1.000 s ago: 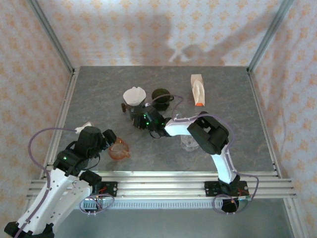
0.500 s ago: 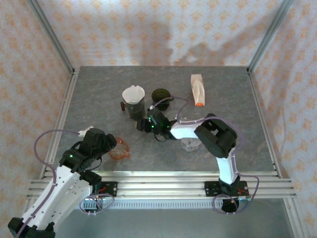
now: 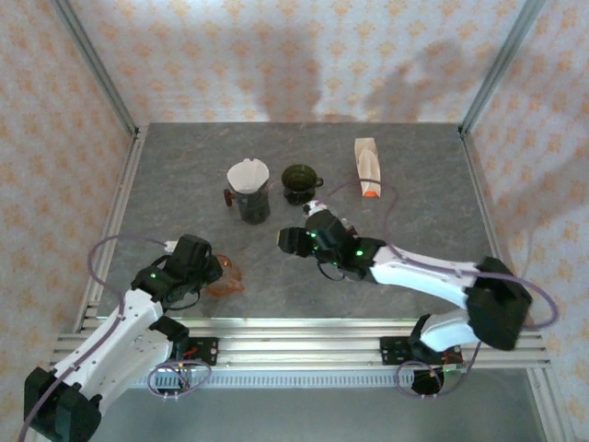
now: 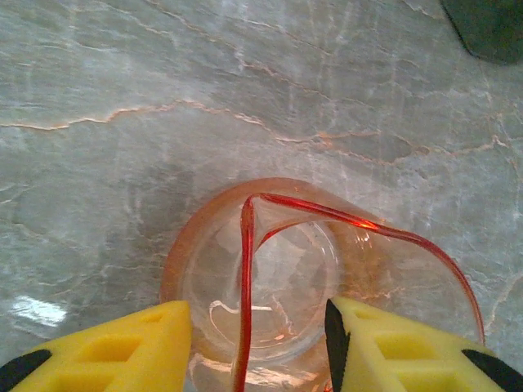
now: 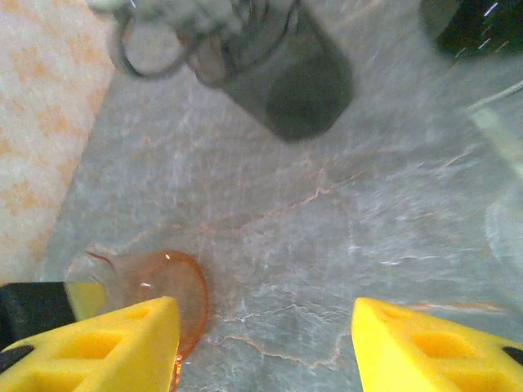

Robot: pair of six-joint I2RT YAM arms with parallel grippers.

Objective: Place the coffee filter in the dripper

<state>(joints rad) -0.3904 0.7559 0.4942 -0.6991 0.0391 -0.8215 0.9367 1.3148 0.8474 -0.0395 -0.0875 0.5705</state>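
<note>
The white coffee filter (image 3: 248, 173) stands in a dark cup (image 3: 252, 204) at the back middle of the table. The dripper (image 3: 225, 276) is clear orange plastic and lies near the front left. My left gripper (image 3: 204, 272) is right at it. In the left wrist view its yellow fingers (image 4: 106, 347) flank the dripper (image 4: 270, 269), with its red rim edge between them and a gap on both sides. My right gripper (image 3: 293, 239) hovers open over bare table, with nothing between its fingers (image 5: 106, 343). Its view has the dripper (image 5: 163, 286) at lower left and the dark cup (image 5: 286, 82) above.
A dark green mug (image 3: 299, 182) stands to the right of the filter's cup. A white carton with an orange end (image 3: 366, 166) lies at the back right. Something of clear glass (image 5: 502, 163) shows at the right edge of the right wrist view. Metal rails (image 3: 304, 331) run along the front edge.
My right gripper has pulled back from the dark cup toward the near right and its jaws have widened. My left gripper has moved right onto the dripper and its jaws have narrowed.
</note>
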